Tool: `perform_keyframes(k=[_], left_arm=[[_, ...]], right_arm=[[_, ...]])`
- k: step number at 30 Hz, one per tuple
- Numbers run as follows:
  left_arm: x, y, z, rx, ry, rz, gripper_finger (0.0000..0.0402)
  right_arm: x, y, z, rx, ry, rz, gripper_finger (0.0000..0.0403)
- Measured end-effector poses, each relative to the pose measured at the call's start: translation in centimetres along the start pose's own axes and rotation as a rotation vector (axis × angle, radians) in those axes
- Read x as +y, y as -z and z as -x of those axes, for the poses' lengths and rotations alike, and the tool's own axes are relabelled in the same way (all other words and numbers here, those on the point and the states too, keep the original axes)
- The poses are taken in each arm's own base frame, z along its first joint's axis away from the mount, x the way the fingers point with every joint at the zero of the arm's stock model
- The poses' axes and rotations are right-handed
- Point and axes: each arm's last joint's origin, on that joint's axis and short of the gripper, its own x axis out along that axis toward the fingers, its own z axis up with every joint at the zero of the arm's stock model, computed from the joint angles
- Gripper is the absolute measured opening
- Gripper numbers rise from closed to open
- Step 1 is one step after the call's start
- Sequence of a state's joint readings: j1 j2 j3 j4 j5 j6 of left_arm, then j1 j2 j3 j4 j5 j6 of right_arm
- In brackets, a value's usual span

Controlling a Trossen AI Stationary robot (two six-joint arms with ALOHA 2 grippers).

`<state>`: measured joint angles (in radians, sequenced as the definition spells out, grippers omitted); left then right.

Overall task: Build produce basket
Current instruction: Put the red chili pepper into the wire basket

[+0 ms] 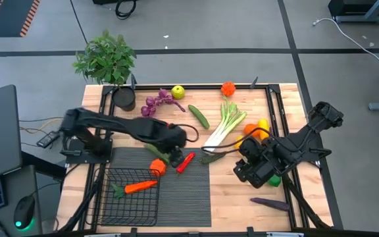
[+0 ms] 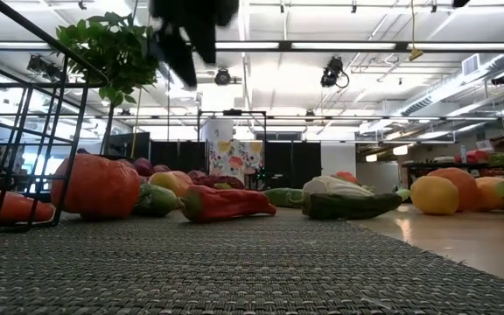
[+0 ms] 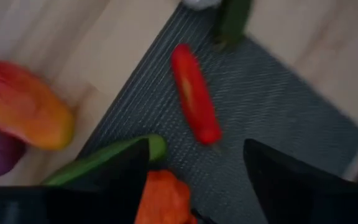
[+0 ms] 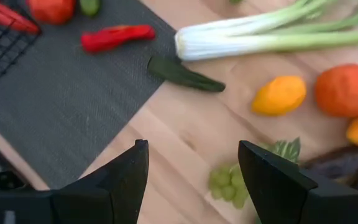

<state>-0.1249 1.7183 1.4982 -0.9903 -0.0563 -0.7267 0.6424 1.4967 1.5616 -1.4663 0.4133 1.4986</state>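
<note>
The black wire basket (image 1: 130, 197) stands on the dark ribbed mat (image 1: 189, 191) at the near left, with an orange carrot (image 1: 140, 186) lying in it. Just beyond its far right corner an orange-red pepper (image 1: 158, 166) rests on the mat, with a green cucumber (image 3: 104, 158) beside it and a long red pepper (image 3: 194, 93) farther right. My left gripper (image 3: 197, 155) hangs open above the long red pepper, clear of the mat. My right gripper (image 4: 193, 152) stands open above the green grapes (image 4: 229, 180) at the right, holding nothing.
A leek (image 1: 226, 125), a dark green vegetable (image 1: 210, 157), an orange and a lemon (image 1: 255, 128) lie mid-right. An eggplant (image 1: 268, 203) is near the front right. Purple grapes (image 1: 156, 102), a green apple (image 1: 177, 92), a cucumber (image 1: 199, 116) and a potted plant (image 1: 107, 59) are at the back.
</note>
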Motion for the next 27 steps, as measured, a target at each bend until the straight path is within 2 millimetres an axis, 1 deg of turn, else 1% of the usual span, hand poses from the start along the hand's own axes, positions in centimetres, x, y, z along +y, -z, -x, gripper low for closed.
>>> perform_keyframes(k=[2, 4, 8, 10, 12, 16, 18, 20, 24, 27], left_arm=[[-0.3, -0.1, -2.4, 0.046, -0.04, -0.003, 0.03], [-0.5, -0.2, -4.8, 0.092, -0.072, -0.003, 0.0312], [-0.8, 0.0, -8.7, 0.195, -0.086, 0.051, 0.0317], [-1.1, -0.1, -10.0, 0.201, -0.052, 0.078, 0.0317], [-1.4, -0.4, -10.6, 0.184, -0.014, 0.107, 0.0317], [-2.2, -1.3, -10.6, 0.096, 0.071, 0.162, 0.0318], [-2.3, -1.6, -10.6, 0.078, 0.089, 0.187, 0.0317], [-2.2, -1.7, -10.8, 0.08, 0.079, 0.2, 0.0316], [-1.6, -0.8, -12.7, 0.157, -0.01, 0.232, 0.0314], [-1.8, -0.8, -13.4, 0.15, -0.008, 0.24, 0.0315]], right_arm=[[0.1, 0.6, 0.2, 0.003, -0.009, -0.004, 0.0252], [0.1, 1.2, 0.5, 0.011, -0.02, -0.005, 0.0252], [0.2, 2.5, 1.1, 0.028, -0.043, 0.013, 0.0252], [0.2, 3.1, 1.4, 0.036, -0.054, 0.037, 0.0252], [0.1, 3.7, 1.6, 0.043, -0.063, 0.06, 0.0252], [-0.1, 4.7, 2.1, 0.052, -0.067, 0.104, 0.0252], [-0.2, 5.1, 2.3, 0.052, -0.067, 0.122, 0.0252], [-0.3, 5.4, 2.4, 0.044, -0.064, 0.139, 0.0252], [-0.5, 5.8, 2.6, 0.031, -0.061, 0.163, 0.0252], [-0.6, 6.2, 2.8, 0.034, -0.066, 0.157, 0.0252]])
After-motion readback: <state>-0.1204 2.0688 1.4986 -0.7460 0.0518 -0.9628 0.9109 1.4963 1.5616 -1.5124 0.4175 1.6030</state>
